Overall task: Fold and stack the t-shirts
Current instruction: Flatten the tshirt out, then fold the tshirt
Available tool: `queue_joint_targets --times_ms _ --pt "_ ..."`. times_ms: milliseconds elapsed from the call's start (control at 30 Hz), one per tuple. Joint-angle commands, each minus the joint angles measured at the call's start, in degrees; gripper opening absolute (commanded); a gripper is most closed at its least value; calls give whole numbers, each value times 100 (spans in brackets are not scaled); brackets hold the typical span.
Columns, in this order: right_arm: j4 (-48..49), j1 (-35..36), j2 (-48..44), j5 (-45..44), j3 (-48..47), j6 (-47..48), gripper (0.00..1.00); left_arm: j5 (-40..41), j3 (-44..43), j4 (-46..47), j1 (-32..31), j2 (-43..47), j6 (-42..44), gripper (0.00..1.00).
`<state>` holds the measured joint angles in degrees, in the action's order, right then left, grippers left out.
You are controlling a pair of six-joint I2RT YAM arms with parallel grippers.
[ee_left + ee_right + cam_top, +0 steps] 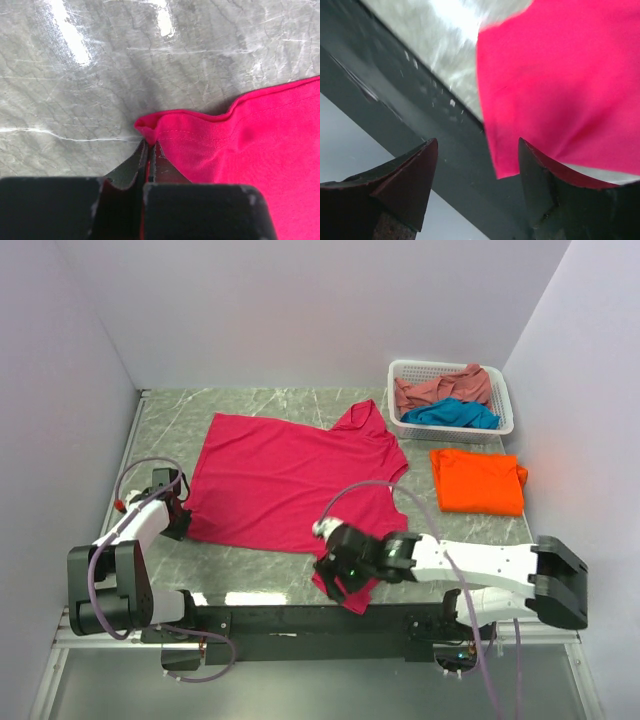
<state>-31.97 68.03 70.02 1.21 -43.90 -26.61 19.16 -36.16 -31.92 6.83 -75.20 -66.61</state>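
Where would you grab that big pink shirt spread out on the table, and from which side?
At its near corners, coming in from the table's near edge. The pink shirt lies flat, so only edges offer a pinch. The left gripper is shut on the near hem corner; the right gripper, open, straddles the sleeve that overhangs the edge, where a finger can get underneath.

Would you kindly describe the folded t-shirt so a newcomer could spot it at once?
Find the white basket in the far right corner. Nearer the arms lies the orange t-shirt. Unlike the spread magenta t-shirt, it is folded into a rectangle.
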Motion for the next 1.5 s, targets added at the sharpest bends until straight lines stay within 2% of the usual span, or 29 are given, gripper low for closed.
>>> queue_joint_targets --times_ms 0,100,267,367,400,500,533,600,800,933,1067,1133,1300,1467 --pt "-187 500 511 -269 -83 -335 71 9 136 46 20 198 96 1" --pt "-292 606 1073 -751 -189 -520 68 0 215 46 11 365 69 1" --pt "-372 606 1470 -1027 -154 -652 65 123 233 -103 11 559 -71 1" --pt "-389 641 1567 -1009 -75 -749 51 228 189 -323 11 664 -221 1" --pt "-407 659 1567 -1009 -57 -827 38 246 188 -367 11 743 -273 1" --pt "-626 711 1515 -1088 -22 -942 18 343 197 -560 11 918 -440 1" --pt "-714 773 1419 -1106 -57 -1038 8 369 197 -639 11 971 -510 1" --pt "-969 808 1269 -1036 -75 -1153 0 422 171 -903 20 1138 -564 1" --pt "-1242 861 373 -360 -163 -1276 0 510 241 -1229 11 1814 -678 1" --pt "-1505 800 -23 -279 -233 -1294 0 528 127 -1413 11 1991 -652 1" --pt "-1690 299 -120 -464 -303 -1093 0 431 -75 -1335 11 1974 -564 1" --pt "-1716 -209 -146 -682 -426 -873 0 300 -276 -1255 11 1904 -485 1" --pt "-1515 -1194 -112 -789 -812 -373 0 159 -698 -983 -24 1448 -476 1" --pt "-1813 -1678 292 -1237 -1322 76 0 71 -1279 -755 -120 763 -564 1"
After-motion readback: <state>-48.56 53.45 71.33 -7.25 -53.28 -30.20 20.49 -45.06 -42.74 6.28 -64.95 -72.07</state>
